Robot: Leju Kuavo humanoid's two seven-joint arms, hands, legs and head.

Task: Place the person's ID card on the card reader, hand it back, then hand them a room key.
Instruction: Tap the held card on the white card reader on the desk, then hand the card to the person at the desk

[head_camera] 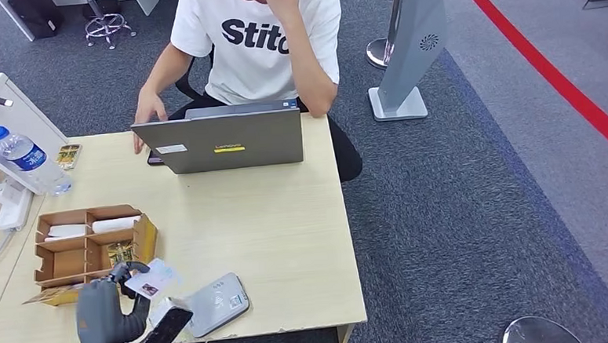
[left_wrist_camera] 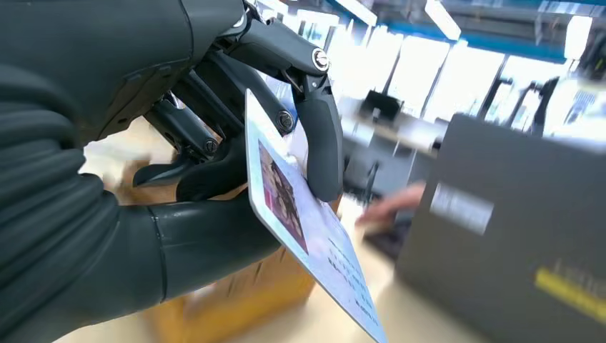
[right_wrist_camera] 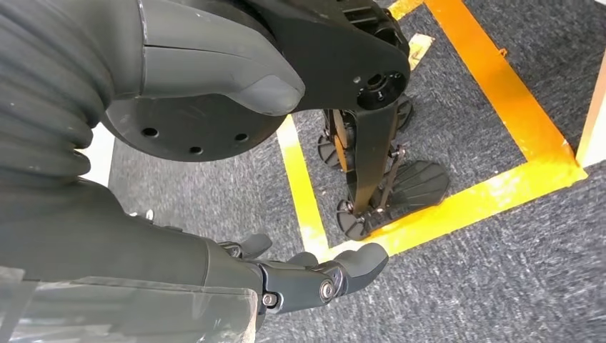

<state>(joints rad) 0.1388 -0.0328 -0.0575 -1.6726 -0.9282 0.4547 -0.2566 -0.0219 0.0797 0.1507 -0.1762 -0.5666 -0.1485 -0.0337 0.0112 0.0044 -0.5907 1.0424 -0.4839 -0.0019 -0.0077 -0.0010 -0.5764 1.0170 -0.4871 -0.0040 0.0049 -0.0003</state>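
ID card point(head_camera: 151, 280) pinched in left hand point(head_camera: 103, 304) beside cardboard organizer point(head_camera: 62, 263) holding cards

Place: an office set up as a reception desk.
Floor: grey carpet point(head_camera: 474, 178) is laid throughout, marked with a red line point(head_camera: 563, 87) and yellow tape point(right_wrist_camera: 493, 78).
Desk: a pale wooden table point(head_camera: 289, 243) is occupied by a laptop point(head_camera: 225, 141), at which a person point(head_camera: 259, 40) is seated.
Furnishings: an office chair base point(head_camera: 106, 25) and a grey standing sign point(head_camera: 412, 48) are seen behind.
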